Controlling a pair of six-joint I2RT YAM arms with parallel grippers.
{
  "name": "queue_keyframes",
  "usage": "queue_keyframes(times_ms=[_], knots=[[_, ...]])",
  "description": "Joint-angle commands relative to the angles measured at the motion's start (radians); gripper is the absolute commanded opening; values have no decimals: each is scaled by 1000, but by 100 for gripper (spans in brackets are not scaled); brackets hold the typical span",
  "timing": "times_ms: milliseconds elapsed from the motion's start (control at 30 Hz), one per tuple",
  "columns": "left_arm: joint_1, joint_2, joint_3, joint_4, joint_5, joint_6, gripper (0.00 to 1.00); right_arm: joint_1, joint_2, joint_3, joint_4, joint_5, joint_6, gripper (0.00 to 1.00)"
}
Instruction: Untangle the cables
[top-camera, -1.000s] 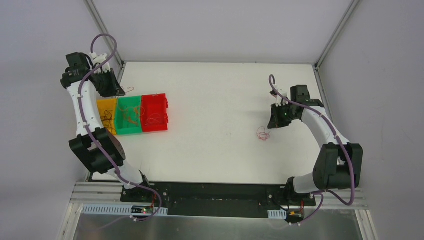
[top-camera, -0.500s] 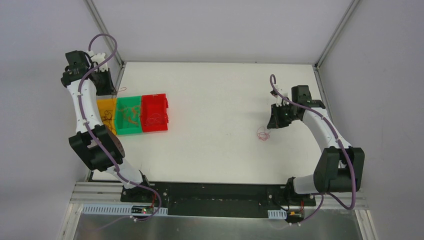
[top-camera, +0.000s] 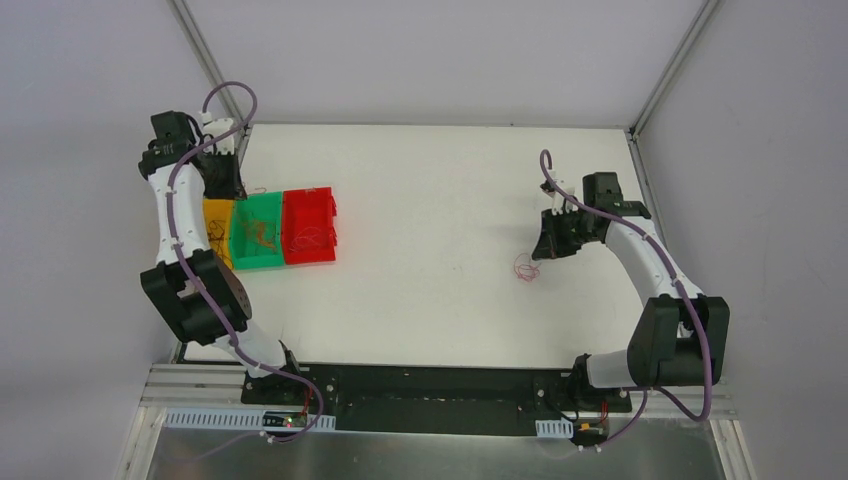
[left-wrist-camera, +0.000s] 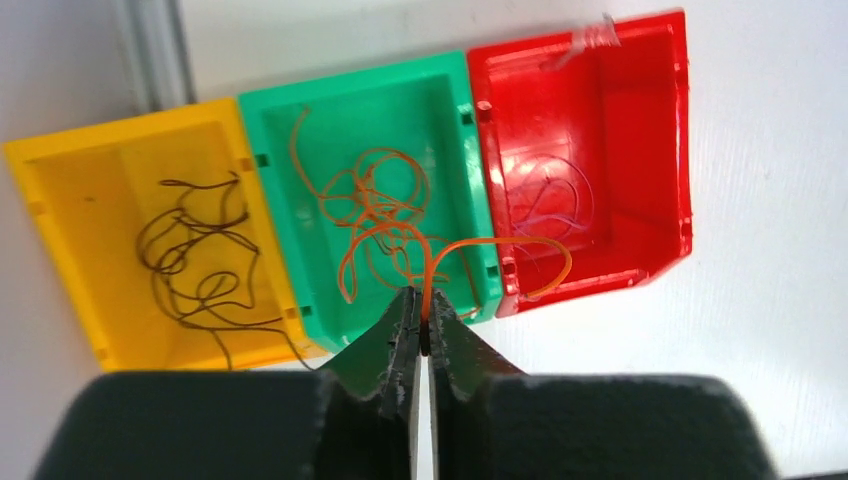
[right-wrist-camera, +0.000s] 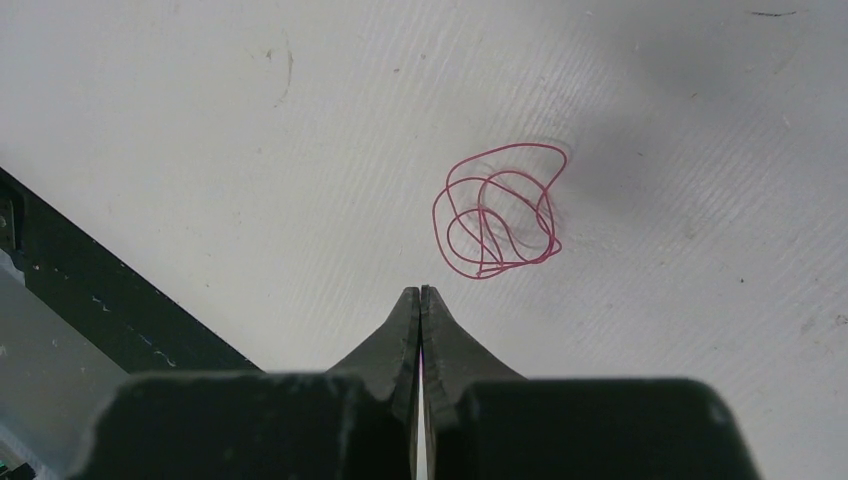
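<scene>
My left gripper (left-wrist-camera: 422, 300) is shut on a thin orange wire (left-wrist-camera: 500, 242) that loops up over the green bin (left-wrist-camera: 350, 95) and the red bin (left-wrist-camera: 650, 90). More orange wires (left-wrist-camera: 370, 200) lie in the green bin, dark wires (left-wrist-camera: 195, 250) in the yellow bin (left-wrist-camera: 90, 160), and faint red wires (left-wrist-camera: 550, 200) in the red bin. In the top view the left gripper (top-camera: 225, 185) hangs at the far edge of the bins. My right gripper (right-wrist-camera: 421, 292) is shut and empty, just short of a small red wire clump (right-wrist-camera: 497, 212) on the white table (top-camera: 525, 268).
The three bins stand in a row at the table's left side: yellow (top-camera: 212, 210), green (top-camera: 258, 262), red (top-camera: 310, 258). A metal frame post (left-wrist-camera: 150, 50) runs beside the yellow bin. The table's dark front edge (right-wrist-camera: 90, 290) shows left of the right gripper.
My left gripper has come down a little, with the orange wire in it. The right arm has barely moved.
</scene>
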Motion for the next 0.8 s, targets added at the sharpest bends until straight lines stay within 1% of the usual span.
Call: queue_keyframes(times_ms=[0, 100, 133, 167, 233, 367, 400, 467, 533, 600, 667, 767], knots=[[-6, 12, -60, -5, 51, 12, 13, 8, -2, -1, -32, -50, 13, 0], [1, 19, -73, -3, 3, 14, 29, 13, 13, 14, -76, -65, -1, 0], [6, 18, -73, -4, 6, 14, 33, 13, 16, 12, -85, -66, -6, 2], [9, 16, -73, -6, 9, 10, 38, 14, 20, 9, -93, -65, -10, 7], [11, 13, -69, -7, 17, 0, 44, 16, 27, 0, -98, -59, -10, 16], [10, 11, -40, -17, 47, -30, 49, 20, 46, 3, -103, -46, -2, 33], [10, 6, -32, -20, 65, -38, 51, 21, 46, 1, -103, -37, -3, 39], [8, -8, -12, -37, 141, -42, 59, 23, 47, -6, -94, -18, -5, 49], [-6, -33, 1, -47, 213, -41, 66, 32, 50, -21, -73, 11, -2, 56], [-42, -65, 3, -47, 243, -25, 70, 53, 62, -34, -36, 57, 9, 59], [-89, -91, 1, -48, 244, -15, 71, 76, 84, -45, 21, 112, 34, 60], [-160, -134, -15, -46, 239, -8, 72, 94, 133, -41, 112, 171, 74, 57]])
